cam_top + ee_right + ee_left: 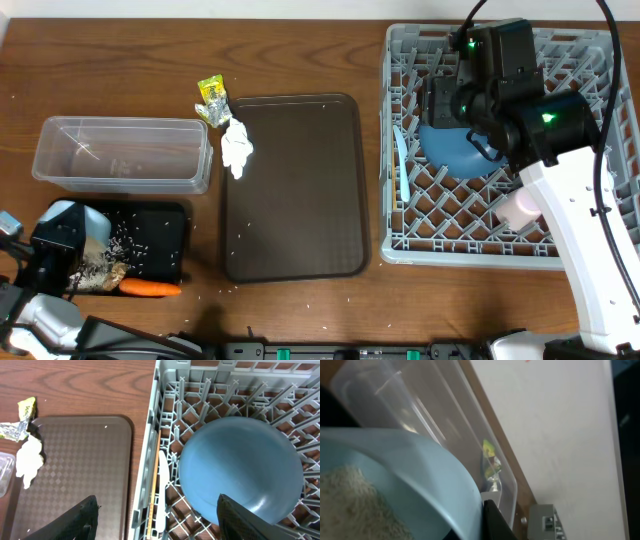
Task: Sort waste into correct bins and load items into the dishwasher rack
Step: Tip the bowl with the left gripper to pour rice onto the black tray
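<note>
Rice dump step: left gripper point(62, 238) pinches cup point(420, 475) (rice inside) over black tray point(186, 235); right gripper point(160, 520) spread above plate point(240, 470). Nxt: tip cup slowly.

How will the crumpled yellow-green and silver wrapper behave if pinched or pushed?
Probably light and floppy: the crumpled yellow-green and silver wrapper looks like creased foil, likely to crush, not resist. Unlikely to roll; may skid on the wooden table. It seems to touch the crumpled white tissue, which might drag along.
</note>
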`<action>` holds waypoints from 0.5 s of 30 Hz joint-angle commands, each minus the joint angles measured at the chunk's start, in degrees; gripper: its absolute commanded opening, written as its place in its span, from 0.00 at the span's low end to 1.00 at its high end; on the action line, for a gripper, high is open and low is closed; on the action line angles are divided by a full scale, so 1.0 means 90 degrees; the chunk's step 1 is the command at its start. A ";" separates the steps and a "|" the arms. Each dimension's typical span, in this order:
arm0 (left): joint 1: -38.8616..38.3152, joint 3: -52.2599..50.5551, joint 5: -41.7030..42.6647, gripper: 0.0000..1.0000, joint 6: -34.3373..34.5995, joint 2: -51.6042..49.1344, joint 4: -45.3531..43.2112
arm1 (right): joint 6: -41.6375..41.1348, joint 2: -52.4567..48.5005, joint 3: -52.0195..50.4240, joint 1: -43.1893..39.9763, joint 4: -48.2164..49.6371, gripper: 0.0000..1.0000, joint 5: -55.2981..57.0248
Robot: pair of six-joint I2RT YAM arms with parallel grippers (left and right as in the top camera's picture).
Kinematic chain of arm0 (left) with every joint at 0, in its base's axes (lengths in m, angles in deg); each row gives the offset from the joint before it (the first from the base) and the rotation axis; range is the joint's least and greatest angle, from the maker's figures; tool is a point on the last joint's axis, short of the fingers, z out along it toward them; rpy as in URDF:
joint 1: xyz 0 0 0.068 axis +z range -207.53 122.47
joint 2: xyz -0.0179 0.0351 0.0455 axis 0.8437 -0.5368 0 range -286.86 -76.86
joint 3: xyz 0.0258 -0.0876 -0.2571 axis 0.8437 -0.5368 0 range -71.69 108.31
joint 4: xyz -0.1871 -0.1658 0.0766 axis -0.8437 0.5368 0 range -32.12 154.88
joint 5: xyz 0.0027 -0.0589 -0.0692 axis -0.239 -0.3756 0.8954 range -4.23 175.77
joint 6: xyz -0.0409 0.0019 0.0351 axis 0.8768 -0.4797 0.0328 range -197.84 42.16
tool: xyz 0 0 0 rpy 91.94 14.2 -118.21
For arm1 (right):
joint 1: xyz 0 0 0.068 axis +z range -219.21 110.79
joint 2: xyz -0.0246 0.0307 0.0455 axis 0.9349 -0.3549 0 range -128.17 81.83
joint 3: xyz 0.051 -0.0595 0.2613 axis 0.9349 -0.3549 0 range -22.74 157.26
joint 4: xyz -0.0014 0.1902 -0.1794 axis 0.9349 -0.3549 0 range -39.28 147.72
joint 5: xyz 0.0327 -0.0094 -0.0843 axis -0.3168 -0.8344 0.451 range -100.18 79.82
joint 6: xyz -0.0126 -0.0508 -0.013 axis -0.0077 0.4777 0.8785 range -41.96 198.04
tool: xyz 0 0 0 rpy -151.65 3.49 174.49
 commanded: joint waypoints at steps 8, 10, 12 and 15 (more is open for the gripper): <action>0.0240 -0.0083 0.1447 0.06 0.0576 -0.0007 -0.0855 | 0.0010 -0.0012 0.0012 -0.0036 0.0066 0.69 0.0000; 0.0240 -0.0085 0.0765 0.06 0.0226 -0.0010 -0.0906 | 0.0012 -0.0012 0.0012 -0.0036 0.0063 0.70 0.0000; 0.0240 -0.0100 0.0158 0.06 0.0262 -0.0010 -0.0593 | 0.0010 -0.0012 0.0012 -0.0036 0.0078 0.70 0.0000; 0.0238 -0.0102 0.1013 0.06 0.0282 -0.0010 -0.0644 | 0.0007 -0.0012 0.0012 -0.0036 0.0102 0.70 -0.0002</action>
